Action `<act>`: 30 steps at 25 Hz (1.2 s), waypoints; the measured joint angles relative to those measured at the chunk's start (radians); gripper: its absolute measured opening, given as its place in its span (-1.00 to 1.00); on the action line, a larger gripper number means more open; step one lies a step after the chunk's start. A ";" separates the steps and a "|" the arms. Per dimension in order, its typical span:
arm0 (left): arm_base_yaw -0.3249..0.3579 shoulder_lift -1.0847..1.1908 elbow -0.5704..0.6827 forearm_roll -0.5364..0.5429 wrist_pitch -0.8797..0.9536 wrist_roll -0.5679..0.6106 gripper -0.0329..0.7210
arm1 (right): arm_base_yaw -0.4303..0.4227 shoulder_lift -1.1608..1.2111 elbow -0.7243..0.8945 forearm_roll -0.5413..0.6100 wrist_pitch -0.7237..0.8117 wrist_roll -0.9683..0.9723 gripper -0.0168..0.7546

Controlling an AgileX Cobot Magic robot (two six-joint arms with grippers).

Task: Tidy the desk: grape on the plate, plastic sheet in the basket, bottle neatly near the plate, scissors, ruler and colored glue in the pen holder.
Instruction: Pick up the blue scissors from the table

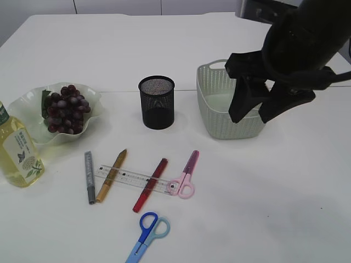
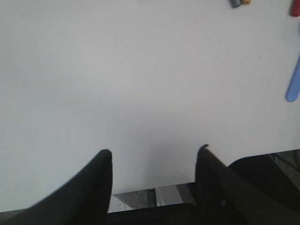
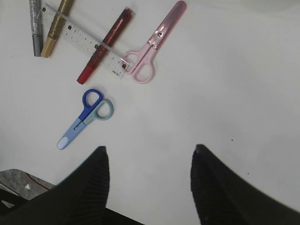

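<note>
Scissors (image 3: 152, 47) beyond right gripper (image 3: 149, 161) (parted)

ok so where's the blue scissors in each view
Exterior view: blue scissors at the bottom edge, left of centre.
Left wrist view: only a blue tip at the right edge, probably its blade.
Right wrist view: left of centre.
Shared landmark: red glue stick, lying across the ruler.

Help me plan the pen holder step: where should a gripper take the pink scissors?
Probably from above, across the closed, capped blade of the pink scissors. It lies flat and clear on the table, while its handle loops touch the ruler. The open right gripper looks nearest.
</note>
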 joint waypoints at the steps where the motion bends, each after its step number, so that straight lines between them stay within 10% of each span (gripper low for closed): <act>1: 0.000 0.000 0.000 0.000 0.000 0.000 0.19 | 0.000 0.000 0.000 0.000 0.000 0.000 0.12; 30: 0.000 0.000 0.000 -0.031 0.000 0.000 0.19 | 0.093 0.207 -0.002 -0.142 -0.059 0.408 0.12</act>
